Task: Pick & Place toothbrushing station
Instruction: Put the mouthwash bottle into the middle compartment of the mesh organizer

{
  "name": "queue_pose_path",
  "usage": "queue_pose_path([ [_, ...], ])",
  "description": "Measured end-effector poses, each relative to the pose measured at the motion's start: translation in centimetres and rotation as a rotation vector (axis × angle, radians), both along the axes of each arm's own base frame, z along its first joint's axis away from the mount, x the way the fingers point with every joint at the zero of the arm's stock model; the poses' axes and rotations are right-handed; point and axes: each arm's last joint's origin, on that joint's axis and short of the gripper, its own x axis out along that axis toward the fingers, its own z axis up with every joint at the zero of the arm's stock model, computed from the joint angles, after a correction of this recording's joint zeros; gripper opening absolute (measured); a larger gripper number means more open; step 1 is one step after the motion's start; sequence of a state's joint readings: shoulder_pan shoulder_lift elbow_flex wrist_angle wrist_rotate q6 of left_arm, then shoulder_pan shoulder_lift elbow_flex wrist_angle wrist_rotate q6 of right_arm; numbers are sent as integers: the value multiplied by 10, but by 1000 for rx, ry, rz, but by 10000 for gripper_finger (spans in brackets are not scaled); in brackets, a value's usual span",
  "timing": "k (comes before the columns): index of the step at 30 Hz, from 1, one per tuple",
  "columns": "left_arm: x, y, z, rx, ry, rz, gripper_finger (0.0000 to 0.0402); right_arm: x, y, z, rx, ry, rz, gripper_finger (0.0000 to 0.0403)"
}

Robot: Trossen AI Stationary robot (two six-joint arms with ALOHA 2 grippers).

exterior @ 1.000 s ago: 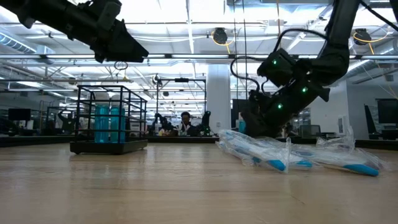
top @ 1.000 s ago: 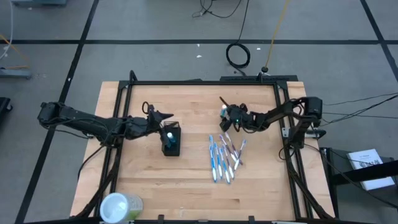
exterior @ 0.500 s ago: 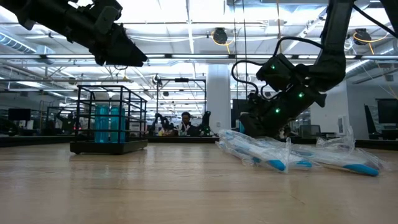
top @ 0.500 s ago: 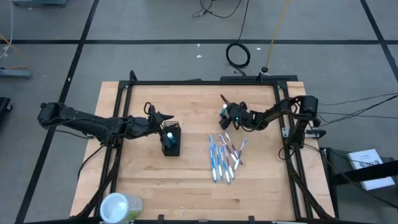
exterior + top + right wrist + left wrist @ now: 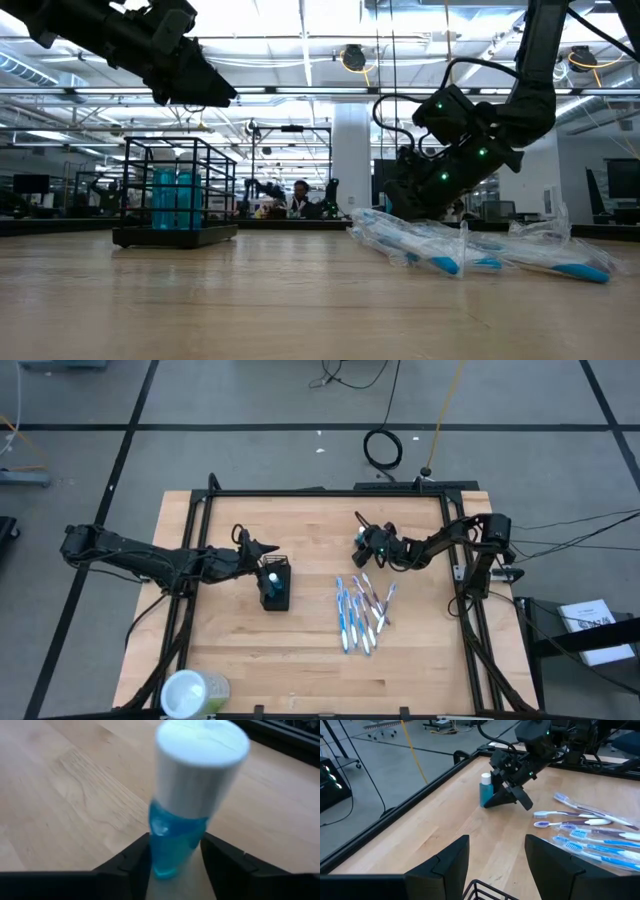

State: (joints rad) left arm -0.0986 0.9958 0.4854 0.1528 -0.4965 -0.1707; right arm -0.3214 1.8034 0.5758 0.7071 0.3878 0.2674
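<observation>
The toothbrushing station, a black mesh holder (image 5: 275,585) with blue tubes inside (image 5: 175,200), stands on its base at the table's middle left. My left gripper (image 5: 497,865) hovers open just above its left rim, touching nothing. Several toothbrushes (image 5: 362,610) in clear wrappers lie flat right of centre. At the far right of centre a small blue tube with a white cap (image 5: 177,835) stands upright on the table, with my right gripper (image 5: 175,865) closed around it. My right gripper pinches the tube's blue body (image 5: 160,845), below the white cap, between its two fingers. The fingers (image 5: 512,797) come from the table's right side, slanting down. The tube stands upright with its bottom on the table (image 5: 485,790).
A pale-green round container (image 5: 195,692) sits at the table's near left corner. A black frame rail (image 5: 330,492) runs along the table's edges. Bare wood lies between the holder and the toothbrushes (image 5: 310,600).
My right gripper has nudged slightly toward the tube and tipped a little further down; its fingers now stand against the tube's sides. The tube has stayed upright in place.
</observation>
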Motion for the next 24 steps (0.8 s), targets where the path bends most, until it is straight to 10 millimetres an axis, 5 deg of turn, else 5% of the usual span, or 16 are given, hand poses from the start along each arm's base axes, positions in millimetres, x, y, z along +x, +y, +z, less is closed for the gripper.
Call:
queue_pose_path([
  [9, 0, 0, 0, -36, -17, 13, 200, 4, 0, 5, -64, -12, 67, 86],
  [24, 9, -3, 7, -81, -138, -54, 200, 26, 29, 38, -15, -423, 734, 92],
])
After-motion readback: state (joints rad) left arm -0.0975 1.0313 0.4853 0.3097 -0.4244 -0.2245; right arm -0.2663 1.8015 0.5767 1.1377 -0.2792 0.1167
